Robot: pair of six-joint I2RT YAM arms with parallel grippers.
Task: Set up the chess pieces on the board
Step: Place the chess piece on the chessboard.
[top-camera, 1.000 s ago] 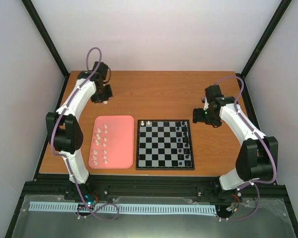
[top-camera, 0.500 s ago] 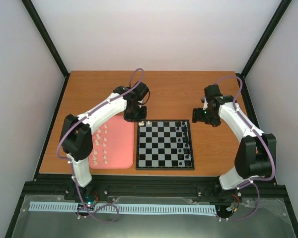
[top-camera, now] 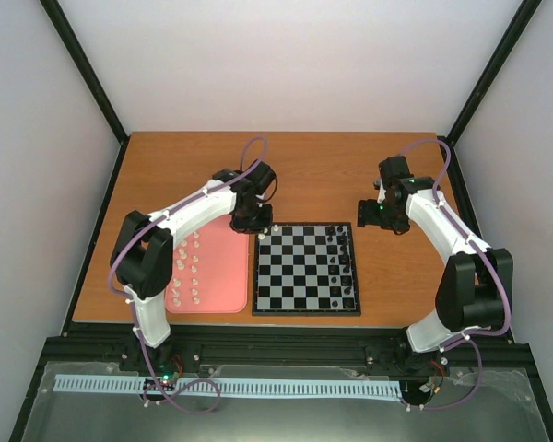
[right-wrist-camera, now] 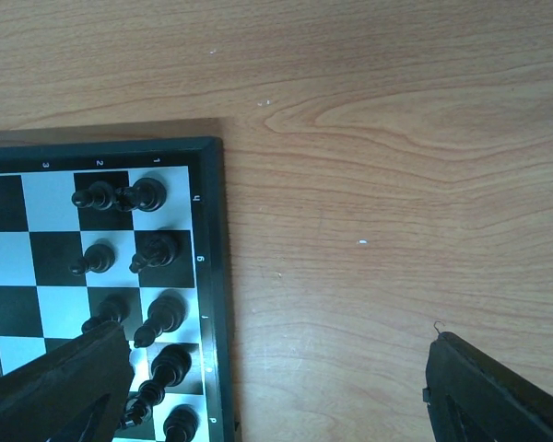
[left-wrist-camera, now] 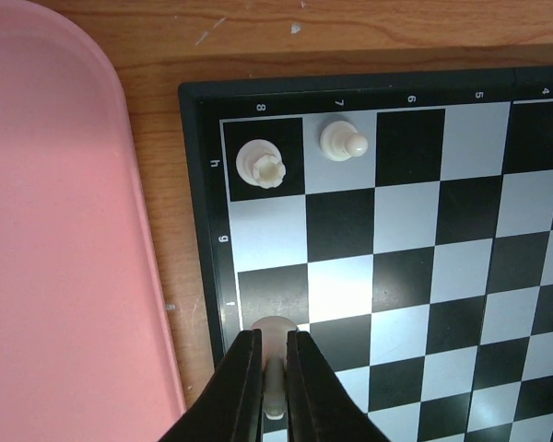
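Cream chess piece [left-wrist-camera: 275, 324] pinched in closed left pincer [left-wrist-camera: 274, 339], over left column of board [left-wrist-camera: 341, 221], nearer worktop's near edge than corner rook [left-wrist-camera: 261, 162]. Right pincer [right-wrist-camera: 278, 339] wide open, empty, beside board's far-right corner.

The table [right-wrist-camera: 396, 138] is wood with clear grain, a low sheen and a few pale nicks. The board [left-wrist-camera: 195, 184] is smooth, with a matt black border and pale squares whose silvery sheen catches the light. The pink tray [left-wrist-camera: 55, 230] looks like smooth matt plastic. The cream chess pieces [left-wrist-camera: 261, 163] look like smooth plastic, the black chess pieces [right-wrist-camera: 152, 247] glossier. The left gripper [left-wrist-camera: 274, 336] has matt black fingers [left-wrist-camera: 244, 387].
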